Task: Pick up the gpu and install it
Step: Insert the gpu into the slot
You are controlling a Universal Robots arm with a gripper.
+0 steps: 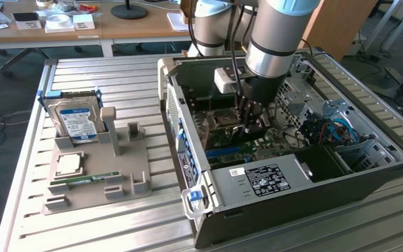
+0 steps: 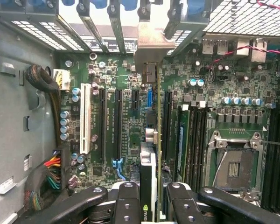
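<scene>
Pincer (image 2: 151, 189) closed partway onto the gpu (image 2: 148, 168) – one finger (image 2: 126, 200) on each flat face, card clamped between them. Card seen edge-on from the wrist view, very slim, a green logo on the part nearest the fingers. Its metal bracket end (image 2: 149, 44) points toward the row of rear slot openings in the case wall.

Gpu stands on edge over the motherboard (image 2: 112, 79), running parallel to the long expansion slots: black slot (image 2: 118, 121) to one side, memory slots (image 2: 189, 135) to the other. White slot (image 2: 85, 116) further off, past the black ones. Cannot tell whether the card's lower edge is touching a slot or held just above it.

CPU socket (image 2: 233, 165) open, beside the memory slots.

Exterior view – arm reaches down into the open computer case (image 1: 293, 189), pincer (image 1: 252, 123) low over the board. Case lies on the slatted metal table (image 1: 117, 79). At the exterior view's left, well apart from the case, a grey parts holder (image 1: 128, 163) carries a hard drive (image 1: 75, 118) standing upright, a processor chip (image 1: 69, 164) lying flat, and a green memory stick (image 1: 86, 180).
</scene>
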